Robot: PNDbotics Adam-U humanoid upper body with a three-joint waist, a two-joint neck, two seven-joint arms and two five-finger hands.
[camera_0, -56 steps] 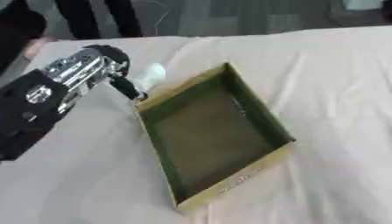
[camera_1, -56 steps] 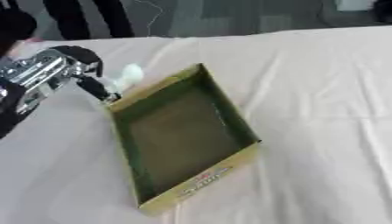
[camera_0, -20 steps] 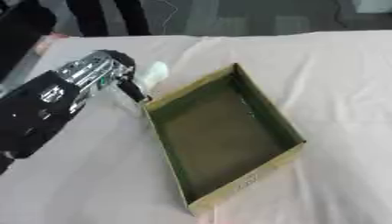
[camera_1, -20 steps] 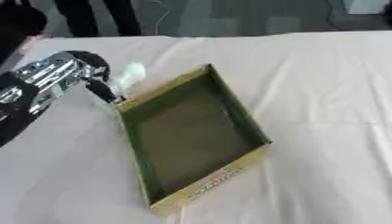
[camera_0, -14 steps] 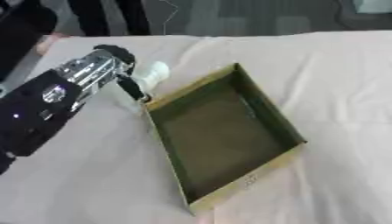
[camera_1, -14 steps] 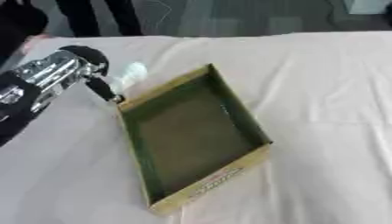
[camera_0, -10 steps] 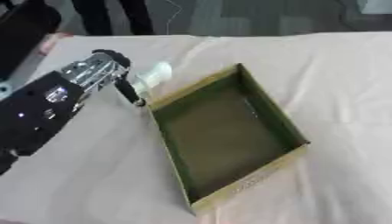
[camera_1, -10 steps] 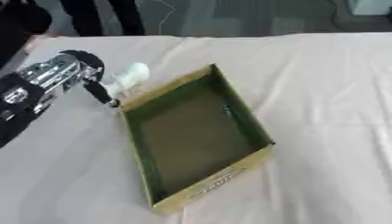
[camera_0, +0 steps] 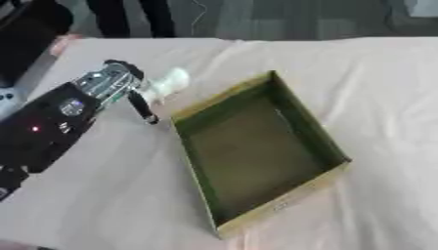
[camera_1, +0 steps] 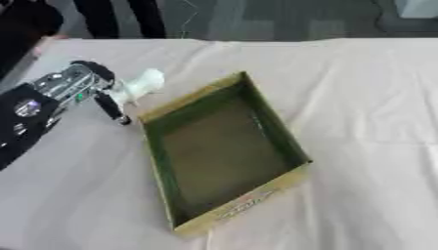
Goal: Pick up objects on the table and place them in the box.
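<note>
Left eye view: black-and-silver left hand (camera_0: pixel 116 85) has fingers curled round a small white rounded object (camera_0: pixel 167 83), just beside the far-left corner of the empty olive cardboard box (camera_0: pixel 321 141) on the cream cloth-covered surface (camera_0: pixel 385 83). Object probably light, perhaps slippery; hold mid-body. Right hand unseen.

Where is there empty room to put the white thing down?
The box looks bare inside. Bare cloth lies right of the box and between it and the table's near edge. It's crowded only at the box's far left corner, where the left hand holds the white object.
</note>
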